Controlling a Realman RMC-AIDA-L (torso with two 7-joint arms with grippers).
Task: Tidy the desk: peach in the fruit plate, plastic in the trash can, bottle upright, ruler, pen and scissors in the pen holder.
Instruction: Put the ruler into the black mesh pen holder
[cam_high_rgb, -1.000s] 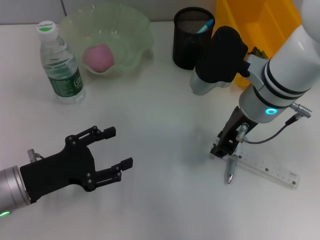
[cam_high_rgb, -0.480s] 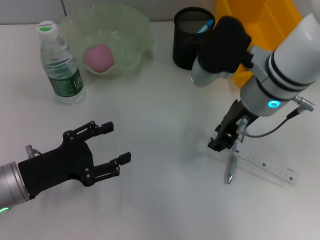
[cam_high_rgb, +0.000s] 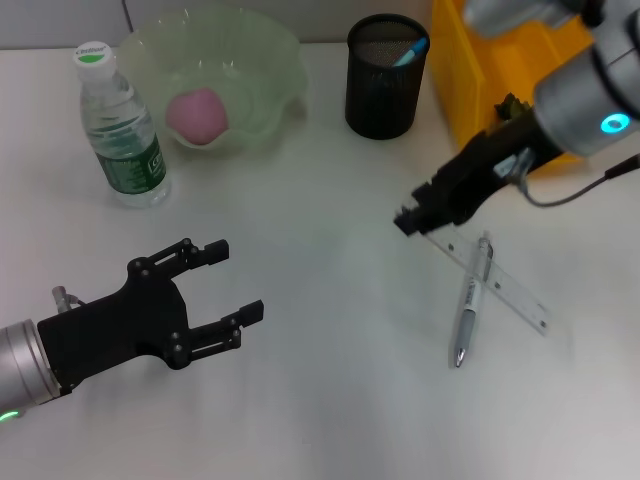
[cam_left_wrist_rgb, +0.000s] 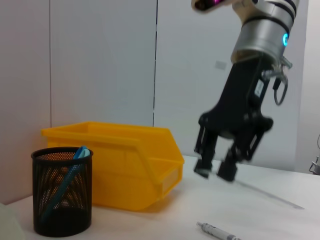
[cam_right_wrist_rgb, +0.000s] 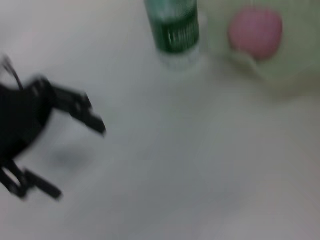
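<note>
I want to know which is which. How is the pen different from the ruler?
The pen is silver and round; the ruler is clear, flat and marked with lines. The pen lies loose on the table, across the ruler; the ruler has one end lifted in the right pincer. Both are long, thin and outside the pen holder.

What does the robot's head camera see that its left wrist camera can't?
Of the two, only the head view shows the upright clear water bottle, the pink peach in the pale green fruit plate, and the open black left gripper. Both views show the grey wall panels. Both show the black mesh pen holder, yellow plastic bin, silver pen and right gripper holding the clear ruler.
</note>
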